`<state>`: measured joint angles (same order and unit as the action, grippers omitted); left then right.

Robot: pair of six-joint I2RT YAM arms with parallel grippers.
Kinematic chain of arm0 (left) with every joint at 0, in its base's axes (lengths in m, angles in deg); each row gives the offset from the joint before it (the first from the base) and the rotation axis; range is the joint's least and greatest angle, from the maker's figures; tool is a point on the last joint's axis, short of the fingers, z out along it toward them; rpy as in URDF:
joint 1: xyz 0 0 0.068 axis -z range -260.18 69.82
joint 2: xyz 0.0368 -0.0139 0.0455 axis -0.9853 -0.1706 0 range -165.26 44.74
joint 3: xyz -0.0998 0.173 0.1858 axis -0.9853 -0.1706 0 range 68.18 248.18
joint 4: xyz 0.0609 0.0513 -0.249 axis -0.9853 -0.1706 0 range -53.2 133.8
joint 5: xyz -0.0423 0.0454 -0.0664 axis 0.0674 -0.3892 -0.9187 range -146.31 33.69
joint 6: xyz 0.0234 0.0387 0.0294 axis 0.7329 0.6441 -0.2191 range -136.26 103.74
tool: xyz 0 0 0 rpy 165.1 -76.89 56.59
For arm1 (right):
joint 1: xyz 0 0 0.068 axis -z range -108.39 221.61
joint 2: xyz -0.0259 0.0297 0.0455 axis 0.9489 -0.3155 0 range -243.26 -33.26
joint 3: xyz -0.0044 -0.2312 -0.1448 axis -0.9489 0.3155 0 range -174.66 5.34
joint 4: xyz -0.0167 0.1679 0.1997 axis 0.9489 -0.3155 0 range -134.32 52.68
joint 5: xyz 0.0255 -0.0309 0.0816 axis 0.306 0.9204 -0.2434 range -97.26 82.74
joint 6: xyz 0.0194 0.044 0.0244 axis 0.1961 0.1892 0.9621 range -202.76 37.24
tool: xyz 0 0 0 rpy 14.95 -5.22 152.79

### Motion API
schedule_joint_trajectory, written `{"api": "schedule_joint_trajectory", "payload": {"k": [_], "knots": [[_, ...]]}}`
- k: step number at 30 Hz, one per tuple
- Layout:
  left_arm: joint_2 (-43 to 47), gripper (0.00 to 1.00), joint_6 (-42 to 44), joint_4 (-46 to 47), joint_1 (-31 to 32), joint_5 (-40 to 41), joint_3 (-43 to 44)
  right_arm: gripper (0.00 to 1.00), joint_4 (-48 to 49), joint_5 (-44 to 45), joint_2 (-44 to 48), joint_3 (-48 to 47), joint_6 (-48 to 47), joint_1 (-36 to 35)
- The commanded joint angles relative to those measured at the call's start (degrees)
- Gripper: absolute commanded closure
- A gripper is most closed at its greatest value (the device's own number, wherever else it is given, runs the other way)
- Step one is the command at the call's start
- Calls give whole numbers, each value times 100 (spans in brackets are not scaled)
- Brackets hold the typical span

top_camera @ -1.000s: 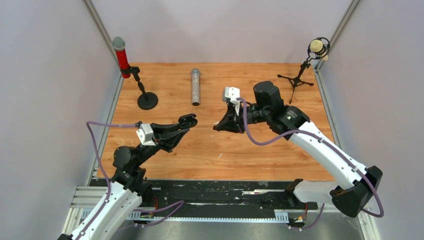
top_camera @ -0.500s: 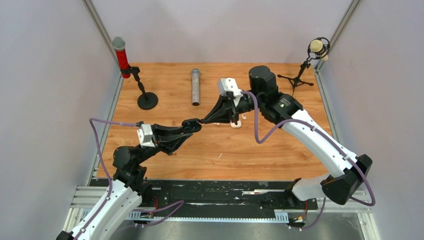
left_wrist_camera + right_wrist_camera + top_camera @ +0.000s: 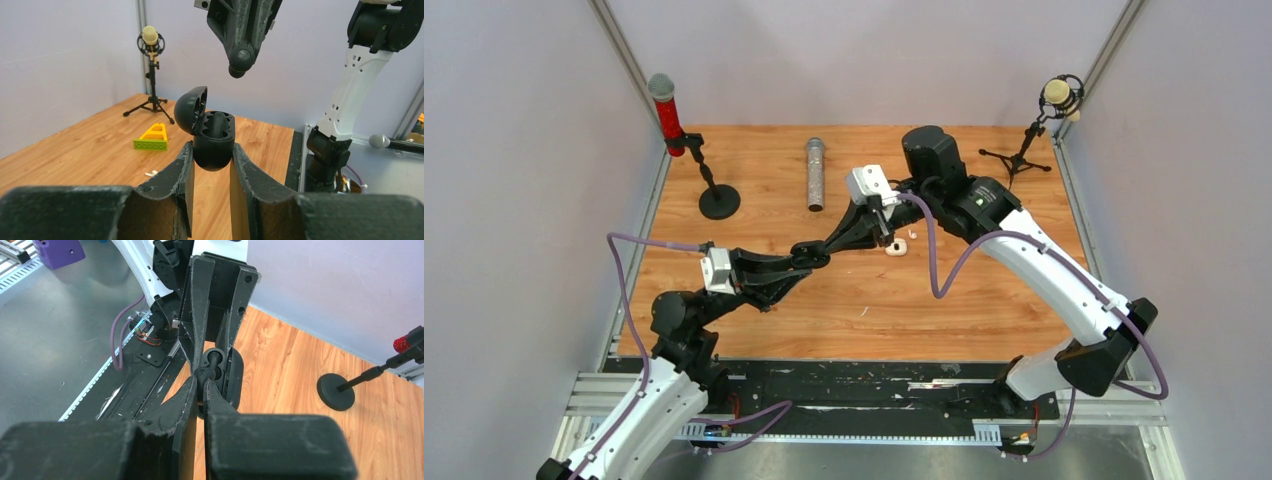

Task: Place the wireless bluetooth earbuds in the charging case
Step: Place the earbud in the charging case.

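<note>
My left gripper [image 3: 211, 150] is shut on the black charging case [image 3: 214, 137], held upright above the table with its lid [image 3: 191, 107] swung open to the left. One black earbud [image 3: 218, 123] sits in the case's wells. My right gripper [image 3: 240, 60] hangs just above the case, shut on a rounded black earbud [image 3: 237, 71]. In the right wrist view this earbud [image 3: 207, 371] is pinched at the fingertips [image 3: 192, 385], right in front of the open case [image 3: 233, 374]. From the top the two grippers meet tip to tip [image 3: 821, 250].
A white case [image 3: 896, 248] with a small white piece [image 3: 913, 236] lies on the table under the right arm. A silver microphone [image 3: 815, 174], a red microphone on a stand [image 3: 686, 140] and a tripod microphone [image 3: 1024, 150] stand at the back. A yellow-green brick [image 3: 152, 137] lies beyond.
The right arm has swung left, bringing the earbud it holds over the case in my left gripper and uncovering the white case on the table. The left gripper has shifted slightly.
</note>
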<state>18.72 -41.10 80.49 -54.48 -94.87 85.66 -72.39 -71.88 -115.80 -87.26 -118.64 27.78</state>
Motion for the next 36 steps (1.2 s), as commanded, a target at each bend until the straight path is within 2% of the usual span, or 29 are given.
{"api": "schedule_joint_trajectory", "payload": {"k": [1,11,23,36], "knots": [[-4,100,-69,264,-8,-53,-16,100,-525,-47,-226,-410,-624,-160],[35,100,18,247,-4,-78,-15,100,-958,417,-480,-572,-701,-161],[122,100,397,176,-3,-89,-25,100,-1277,535,-737,-854,-791,-215],[184,100,632,104,-4,-64,-20,100,-2474,1184,-1394,-1655,-1293,-521]]}}
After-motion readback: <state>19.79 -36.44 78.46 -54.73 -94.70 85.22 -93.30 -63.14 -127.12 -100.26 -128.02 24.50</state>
